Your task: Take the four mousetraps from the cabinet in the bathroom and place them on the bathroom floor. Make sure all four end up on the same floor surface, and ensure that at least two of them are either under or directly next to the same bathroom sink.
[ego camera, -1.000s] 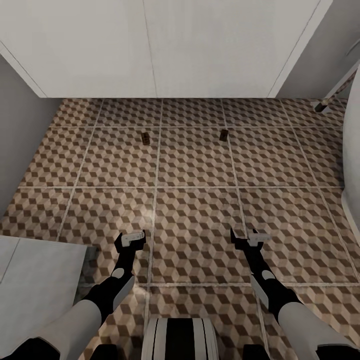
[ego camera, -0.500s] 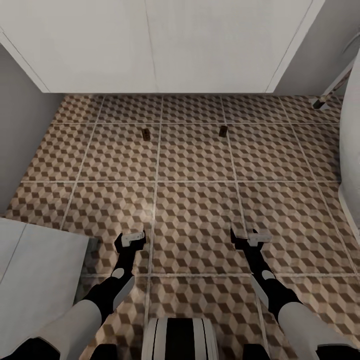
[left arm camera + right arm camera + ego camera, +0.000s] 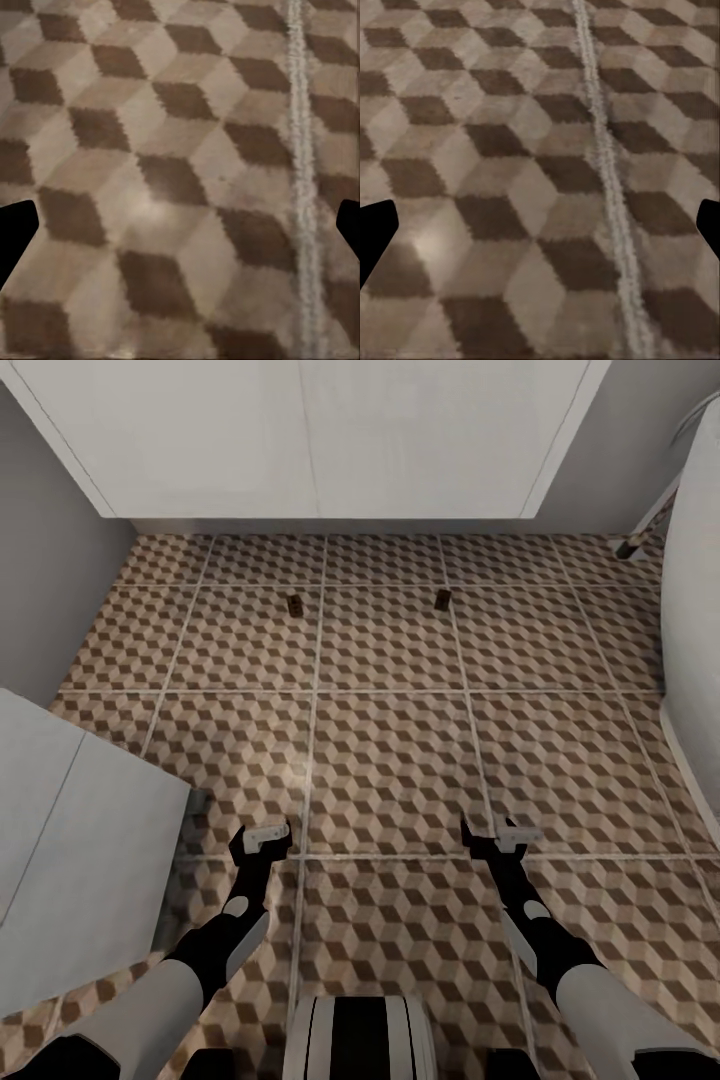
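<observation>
Both grippers hung low over the bathroom floor [image 3: 400,760], each with its fingers spread and nothing between them. On the left, the left gripper [image 3: 262,837] was poised above a cube-patterned tile, just beside a pale grout line; in the left wrist view its dark fingertips [image 3: 16,240] stood wide apart at the edges, with only tile and one grout line [image 3: 304,187] between them. A pale grey slab [image 3: 70,860] jutted in at the left of the head view, close to the left arm.

Farther ahead, two mousetraps lay flat on the floor, well apart from each other and well away from both grippers. The left mousetrap [image 3: 294,604] sat just left of a grout line, and the right mousetrap [image 3: 442,598] sat just beside another. Both lay near the foot of a wide white unit [image 3: 320,440] that ran across the far side of the room.

On the right, the right gripper [image 3: 500,834] was poised over a grout line, its dark fingertips [image 3: 375,236] likewise set wide in the right wrist view. A white curved body [image 3: 695,610] rose along the right edge of the floor.
</observation>
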Motion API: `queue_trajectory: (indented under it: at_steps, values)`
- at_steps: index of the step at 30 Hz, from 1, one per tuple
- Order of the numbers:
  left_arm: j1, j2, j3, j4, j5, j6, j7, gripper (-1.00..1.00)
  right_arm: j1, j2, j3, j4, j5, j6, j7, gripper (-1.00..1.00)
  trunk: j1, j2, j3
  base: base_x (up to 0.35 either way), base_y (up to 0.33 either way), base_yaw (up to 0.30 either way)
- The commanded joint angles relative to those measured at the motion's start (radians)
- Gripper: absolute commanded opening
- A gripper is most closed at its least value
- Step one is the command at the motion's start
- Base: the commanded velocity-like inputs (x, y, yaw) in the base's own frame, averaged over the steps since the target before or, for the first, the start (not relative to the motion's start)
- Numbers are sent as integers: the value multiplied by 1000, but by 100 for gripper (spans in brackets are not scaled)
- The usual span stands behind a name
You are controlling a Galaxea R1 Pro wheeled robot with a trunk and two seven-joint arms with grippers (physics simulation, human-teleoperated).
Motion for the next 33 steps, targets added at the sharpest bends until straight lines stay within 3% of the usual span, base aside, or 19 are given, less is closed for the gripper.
queue_trajectory:
  at_steps: [1,13,28,33]
  values:
    - [-1,1,-8,0,5,-4,8,100,0,-1,6,1,-11,-4,3,100,-1,0,0,-196,0,0]
    - [-1,9,-8,-4,8,-4,-2,100,-1,-1,6,1,-11,-4,3,100,-1,0,0,-51,0,0]
    - [-1,2,-10,-4,8,-4,-2,100,-1,-1,6,1,-11,-4,3,100,-1,0,0,-1,0,0]
    - [-1,2,-10,-4,7,-4,-2,100,0,-1,6,1,-12,-4,3,100,-3,1,19,0,0,0]
